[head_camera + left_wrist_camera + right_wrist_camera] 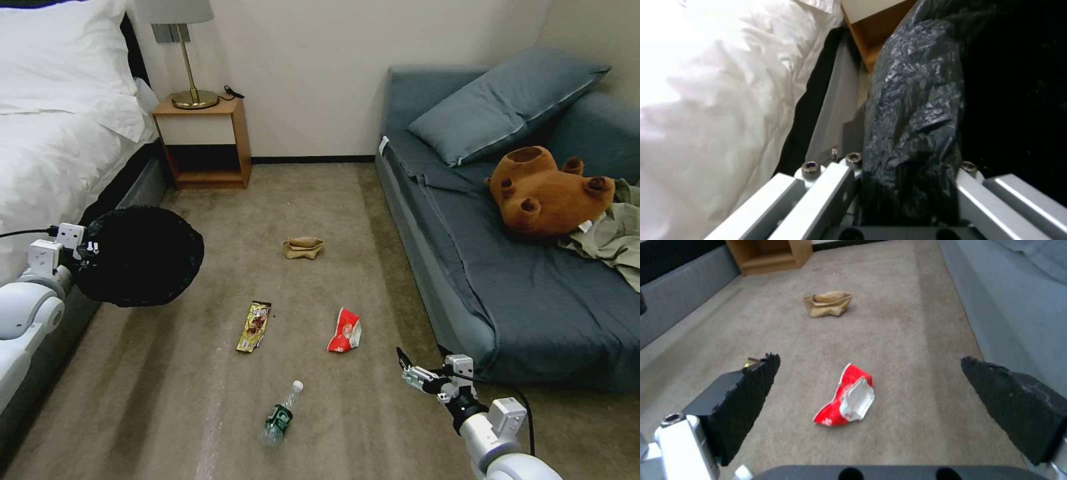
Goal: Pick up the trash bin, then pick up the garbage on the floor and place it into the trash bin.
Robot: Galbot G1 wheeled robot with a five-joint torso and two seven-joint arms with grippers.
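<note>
Right gripper (867, 386), jaws spread wide and empty, faces the red-and-white snack packet (845, 400) lying on the carpet directly ahead between them; left gripper (907, 186), clamped on the trash bin (137, 257), holds it aloft beside the bed.

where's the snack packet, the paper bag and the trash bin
snack packet (845, 399), right wrist view, on its white middle
paper bag (303, 247), head view, on its crumpled front
trash bin (141, 257), head view, on its black liner
</note>
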